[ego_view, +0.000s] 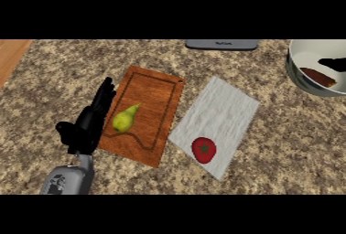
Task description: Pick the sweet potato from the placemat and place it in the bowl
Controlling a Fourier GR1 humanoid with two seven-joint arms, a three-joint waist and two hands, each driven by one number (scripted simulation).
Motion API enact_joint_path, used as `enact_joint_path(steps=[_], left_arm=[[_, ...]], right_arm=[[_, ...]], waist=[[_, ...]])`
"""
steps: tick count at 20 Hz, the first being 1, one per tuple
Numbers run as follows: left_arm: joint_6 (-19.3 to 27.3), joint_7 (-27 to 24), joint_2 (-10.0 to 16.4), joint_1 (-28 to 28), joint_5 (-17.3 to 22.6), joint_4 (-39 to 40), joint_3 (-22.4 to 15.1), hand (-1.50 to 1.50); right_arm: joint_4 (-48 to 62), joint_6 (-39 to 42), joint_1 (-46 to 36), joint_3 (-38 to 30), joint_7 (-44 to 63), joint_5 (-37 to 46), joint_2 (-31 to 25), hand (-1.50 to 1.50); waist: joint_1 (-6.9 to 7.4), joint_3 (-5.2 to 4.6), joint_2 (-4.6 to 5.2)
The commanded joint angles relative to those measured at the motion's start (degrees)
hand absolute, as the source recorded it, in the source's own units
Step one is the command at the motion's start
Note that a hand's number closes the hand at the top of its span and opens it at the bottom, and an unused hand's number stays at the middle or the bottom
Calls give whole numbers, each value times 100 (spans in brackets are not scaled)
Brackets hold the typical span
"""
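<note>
Sweet potato point(317, 77) lies in the bowl point(294, 73), well off the placemat point(223, 109), my right robot hand point(334, 64) just over it (grip: can't tell), so I'd lift straight up w/o nudging the rim; left robot hand point(91, 123) rests open beside the cutting board point(152, 91).

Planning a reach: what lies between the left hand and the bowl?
Between left hand and bowl, head view: cutting board with a pear, then the white placemat, then counter.
</note>
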Motion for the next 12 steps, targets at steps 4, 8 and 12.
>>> enact_joint_path(steps=[4,8,12], left_arm=[[-31,13,47,105,22,-22,69,0],[-143,81,173,65,137,-27,225,0],[152,213,33,-107,-147,-20,123,0]], right_arm=[[-93,-16,-260,-556,-149,-665,-193,-150],[6,583,21,-867,-253,-1089,-561,-150],[-127,1025,160,-1013,-184,-1462,-634,-150]], waist=[[-67,-11,-47],[-126,-11,-53],[-176,-13,-71]])
